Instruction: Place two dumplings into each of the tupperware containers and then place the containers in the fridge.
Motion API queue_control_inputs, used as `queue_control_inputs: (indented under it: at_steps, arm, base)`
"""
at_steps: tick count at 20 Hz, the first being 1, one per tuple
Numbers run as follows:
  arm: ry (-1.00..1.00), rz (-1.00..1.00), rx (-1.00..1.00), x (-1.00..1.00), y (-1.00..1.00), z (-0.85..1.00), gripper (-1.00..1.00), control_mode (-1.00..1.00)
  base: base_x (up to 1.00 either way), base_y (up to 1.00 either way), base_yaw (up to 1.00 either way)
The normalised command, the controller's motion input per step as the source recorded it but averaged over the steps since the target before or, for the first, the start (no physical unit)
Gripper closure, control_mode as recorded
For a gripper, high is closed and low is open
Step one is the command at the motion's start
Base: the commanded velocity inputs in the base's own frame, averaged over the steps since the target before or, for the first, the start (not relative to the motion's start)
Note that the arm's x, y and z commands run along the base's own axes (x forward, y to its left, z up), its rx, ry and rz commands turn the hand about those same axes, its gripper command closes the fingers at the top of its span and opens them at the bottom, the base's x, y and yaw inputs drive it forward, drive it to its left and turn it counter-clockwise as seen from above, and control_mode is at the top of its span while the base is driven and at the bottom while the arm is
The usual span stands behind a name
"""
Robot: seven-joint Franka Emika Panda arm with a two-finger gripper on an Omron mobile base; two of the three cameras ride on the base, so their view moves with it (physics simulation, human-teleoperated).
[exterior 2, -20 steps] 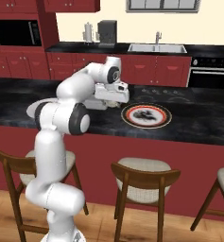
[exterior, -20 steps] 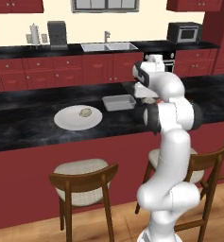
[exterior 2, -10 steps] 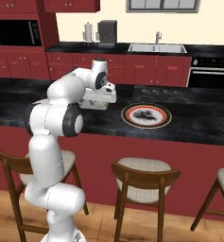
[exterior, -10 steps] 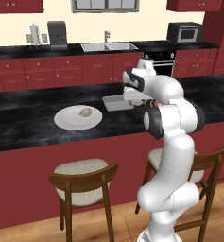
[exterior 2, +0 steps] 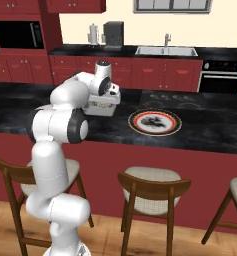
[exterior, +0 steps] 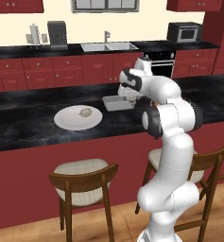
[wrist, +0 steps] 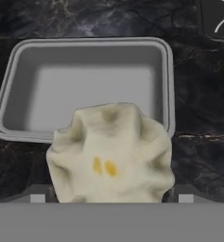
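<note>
A pale crimped dumpling (wrist: 111,156) sits between the fingertips of my gripper (wrist: 111,194), which is shut on it. It hangs just above the near rim of a grey tupperware container (wrist: 85,85) whose inside is bare. From the base, the gripper (exterior: 129,96) hovers over the right part of that container (exterior: 114,103) on the dark island counter. Another dumpling (exterior: 85,112) lies on a round white plate (exterior: 66,120) to the container's left. From the right side, the hand (exterior 2: 108,95) covers part of the container (exterior 2: 101,107).
A red-rimmed plate (exterior 2: 155,122) lies on the counter right of the container. Stools (exterior: 82,177) stand along the island's near side. The back wall holds a sink (exterior: 107,46), an oven (exterior 2: 217,80) and a microwave (exterior: 184,32).
The hand has swung left and slightly down with the dumpling, ending over the container. The plate and its dumpling have not moved.
</note>
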Motion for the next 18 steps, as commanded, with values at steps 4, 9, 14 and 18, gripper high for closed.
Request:
queue_control_inputs:
  at_steps: [4,9,14,18]
  arm:
    - [0.00,0.00,0.00,0.04,0.00,-0.04,1.00,-1.00]
    - [0.00,0.00,0.00,0.21,0.25,-0.19,1.00,-1.00]
    - [0.00,0.00,0.00,0.46,0.23,-0.16,1.00,-1.00]
    - [0.00,0.00,0.00,0.47,0.00,-0.02,1.00,-1.00]
  base:
    - [0.00,0.00,0.00]
    - [0.00,0.00,0.00]
    - [0.00,0.00,0.00]
    - [0.00,0.00,0.00]
